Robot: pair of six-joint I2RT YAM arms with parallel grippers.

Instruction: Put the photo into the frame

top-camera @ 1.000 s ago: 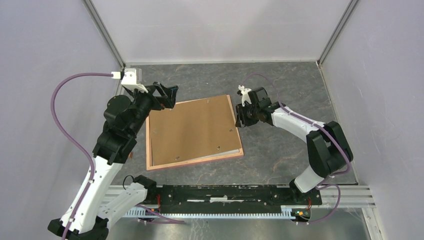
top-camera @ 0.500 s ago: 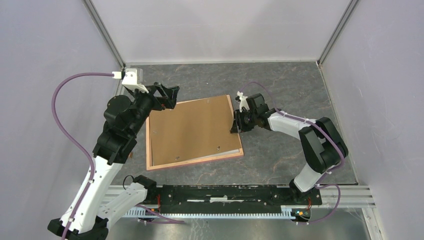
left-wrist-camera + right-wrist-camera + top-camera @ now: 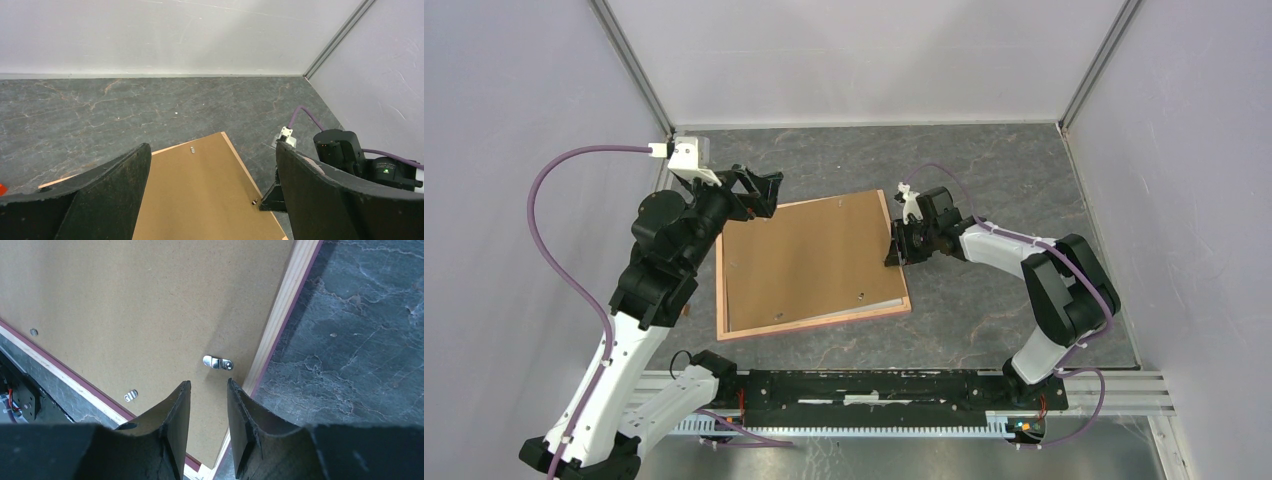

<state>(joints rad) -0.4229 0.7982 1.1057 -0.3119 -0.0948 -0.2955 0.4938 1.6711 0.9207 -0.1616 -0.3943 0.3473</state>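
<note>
No legible text or labels

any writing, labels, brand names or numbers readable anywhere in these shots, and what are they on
No readable text in any view.
backing board: plain brown, no print or label.
frame: bare rails, no marking.
metal turn clip: shiny, no stamp that can be made out.
right arm housing: only a green light, no lettering visible.
</note>
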